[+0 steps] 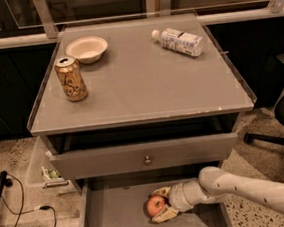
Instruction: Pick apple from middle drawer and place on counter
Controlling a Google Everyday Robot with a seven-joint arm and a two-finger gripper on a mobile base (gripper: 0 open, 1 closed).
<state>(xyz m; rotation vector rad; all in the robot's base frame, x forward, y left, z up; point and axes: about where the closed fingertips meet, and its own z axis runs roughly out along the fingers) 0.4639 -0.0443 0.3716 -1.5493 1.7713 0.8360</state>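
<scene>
The red-orange apple (154,205) lies on the floor of the open middle drawer (114,216) at the bottom of the camera view. My gripper (162,203) reaches in from the right. Its fingers (165,215) lie on both sides of the apple and are closing on it, and the apple rests on the drawer floor. The grey counter (139,80) is above, at the top of the cabinet.
On the counter stand a gold drinks can (71,78) at the left, a white bowl (86,48) behind it and a lying plastic bottle (178,41) at the back right. A knobbed drawer front (147,160) is above and behind the apple. A chair base (272,138) is to the right, cables (21,212) to the left.
</scene>
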